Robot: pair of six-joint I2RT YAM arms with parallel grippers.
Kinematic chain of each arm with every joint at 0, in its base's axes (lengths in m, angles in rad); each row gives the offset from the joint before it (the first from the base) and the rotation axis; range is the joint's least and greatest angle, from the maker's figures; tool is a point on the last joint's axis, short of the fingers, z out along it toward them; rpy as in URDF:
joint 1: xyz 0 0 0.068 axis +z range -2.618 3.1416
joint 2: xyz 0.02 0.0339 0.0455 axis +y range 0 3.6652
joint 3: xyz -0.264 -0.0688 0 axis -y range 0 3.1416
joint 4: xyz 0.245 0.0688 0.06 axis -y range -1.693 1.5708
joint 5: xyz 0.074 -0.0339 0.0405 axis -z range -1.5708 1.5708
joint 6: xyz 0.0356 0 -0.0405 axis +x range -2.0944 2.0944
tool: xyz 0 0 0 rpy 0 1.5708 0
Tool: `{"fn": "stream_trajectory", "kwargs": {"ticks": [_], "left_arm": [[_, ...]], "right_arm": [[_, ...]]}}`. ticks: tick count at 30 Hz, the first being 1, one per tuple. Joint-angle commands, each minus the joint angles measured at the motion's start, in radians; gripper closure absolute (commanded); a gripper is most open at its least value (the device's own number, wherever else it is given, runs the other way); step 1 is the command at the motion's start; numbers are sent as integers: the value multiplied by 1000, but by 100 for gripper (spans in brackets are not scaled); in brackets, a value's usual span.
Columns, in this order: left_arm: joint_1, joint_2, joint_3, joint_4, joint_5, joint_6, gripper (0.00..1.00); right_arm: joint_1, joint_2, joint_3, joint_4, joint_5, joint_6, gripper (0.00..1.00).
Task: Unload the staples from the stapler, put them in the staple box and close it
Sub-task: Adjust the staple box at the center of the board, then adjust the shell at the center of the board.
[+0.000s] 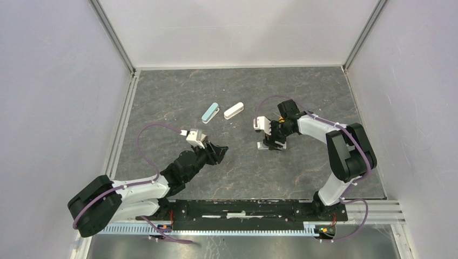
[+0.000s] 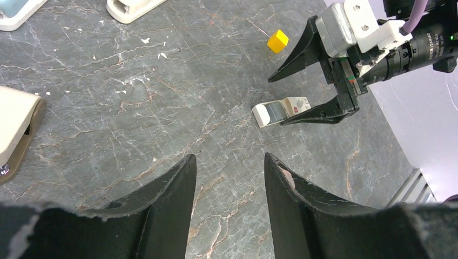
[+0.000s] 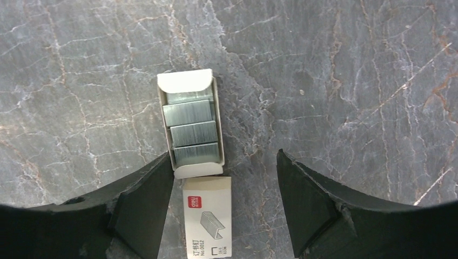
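Grey staple strips (image 3: 190,125) lie in the open tray of a small white staple box (image 3: 215,116), its sleeve with a red mark (image 3: 207,216) slid off to the right. My right gripper (image 3: 222,162) is open and hovers over the tray's right end, its left finger beside the tray. In the top view the right gripper (image 1: 271,140) stands over the box (image 1: 267,147). A teal stapler (image 1: 209,113) and a white stapler (image 1: 234,110) lie further back, untouched. My left gripper (image 1: 219,153) is open and empty over bare table (image 2: 229,159), left of the box (image 2: 281,110).
A yellow cube (image 2: 278,41) sits beyond the box. The white stapler (image 2: 132,6) and the teal stapler (image 2: 16,11) show at the top of the left wrist view. A beige object (image 2: 19,127) is at its left edge. Walls enclose the table.
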Motion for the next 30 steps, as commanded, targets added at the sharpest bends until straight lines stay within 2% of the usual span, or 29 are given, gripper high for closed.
{"fn": "stream_trajectory", "kwargs": {"ticks": [1,5,10,15,17,20,24,30], "left_arm": [[-4,-4,-11,53,-4,9,43],[-4,2,-12,63,0,5,44],[-4,46,19,79,38,-4,43],[-4,173,82,117,104,-50,47],[-6,230,109,135,117,-69,52],[-3,317,150,158,137,-91,58],[-4,402,185,196,166,-108,60],[-4,427,189,206,171,-114,61]], "right_arm": [[5,21,50,40,45,21,26],[5,20,62,10,25,4,25],[3,-52,74,-90,-86,-81,15],[-25,-126,87,-219,-101,-259,9],[-38,-121,98,-290,-83,-347,8],[-63,-91,106,-348,-59,-395,9],[-73,-63,80,-331,-15,-391,11],[-73,-44,45,-284,25,-346,15]]}}
